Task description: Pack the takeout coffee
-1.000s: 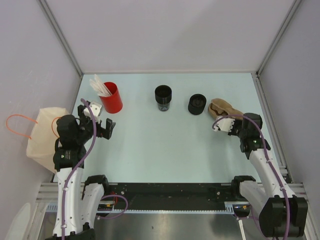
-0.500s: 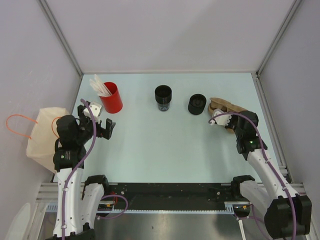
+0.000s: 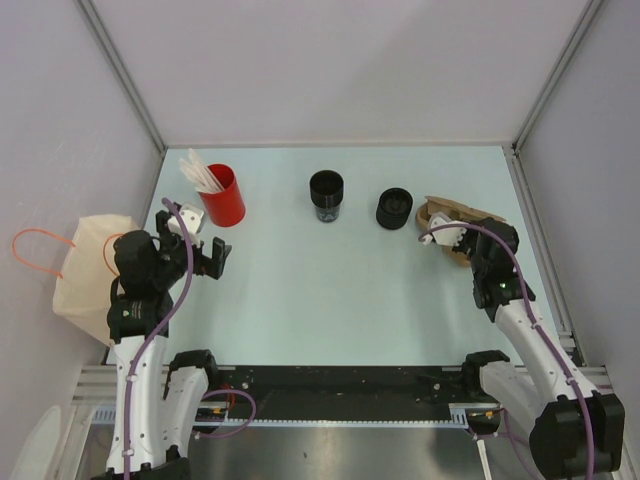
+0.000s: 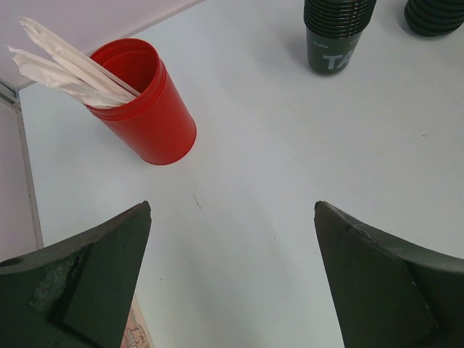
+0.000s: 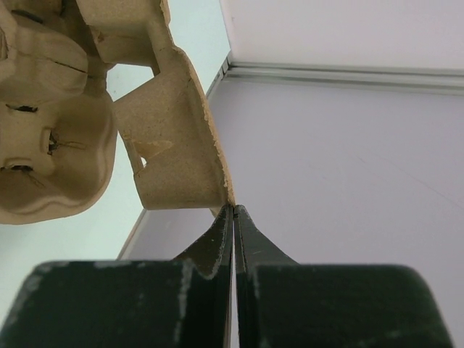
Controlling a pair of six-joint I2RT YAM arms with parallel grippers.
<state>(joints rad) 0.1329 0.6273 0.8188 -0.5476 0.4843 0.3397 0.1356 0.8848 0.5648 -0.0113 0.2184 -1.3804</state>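
The tabletop (image 3: 330, 290) is a pale blue-green sheet, closed in at the back and both sides by plain light walls (image 3: 340, 70) set in metal framing.

On it stand one red cup (image 3: 224, 197), one takeout coffee (image 3: 326, 194), one squat black round piece (image 3: 394, 208) and one brown pulp cup carrier (image 3: 450, 210). One cream bag (image 3: 85, 265) with orange handles hangs off the left edge.

The red cup holds a handful of white sticks (image 3: 201, 174) that lean out toward the back left. The takeout coffee stands upright at the back middle of the tabletop, between the red cup and the squat black piece and apart from both. Its side shows white lettering in the left wrist view, and its inside is too dark to read. The bag's inside is not visible.

The left gripper (image 4: 232, 210) hangs near the red cup with its jaws spread wide and nothing between them. The right gripper (image 5: 233, 210) has its jaws pressed together on the thin edge of the carrier at the back right, just beside the squat black piece.
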